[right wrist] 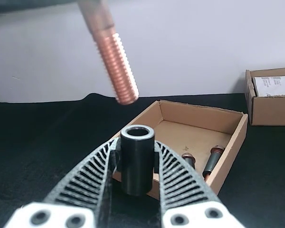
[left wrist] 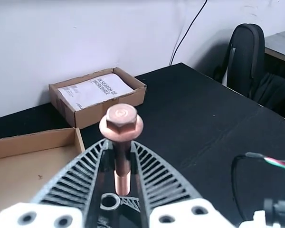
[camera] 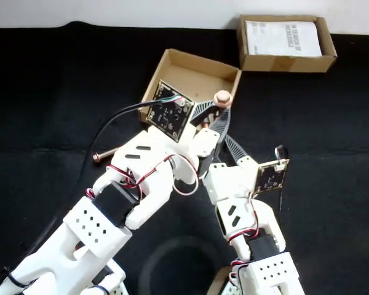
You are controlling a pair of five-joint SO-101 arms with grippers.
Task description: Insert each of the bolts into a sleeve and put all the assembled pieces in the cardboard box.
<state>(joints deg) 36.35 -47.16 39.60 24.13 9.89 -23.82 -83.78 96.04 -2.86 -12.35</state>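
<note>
Copper hex-headed bolt (left wrist: 121,124) clamped thread-down in the left gripper (left wrist: 118,152), hanging just above the black cylindrical sleeve (right wrist: 137,166) the right gripper (right wrist: 137,148) clasps upright, bore open for insertion.

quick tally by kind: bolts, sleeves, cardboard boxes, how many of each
bolts: 4 (one in left claw, one on table, two in open box)
sleeves: 3 visible (one in right claw, one on each boxed bolt)
cardboard boxes: 2
total: 9
</note>
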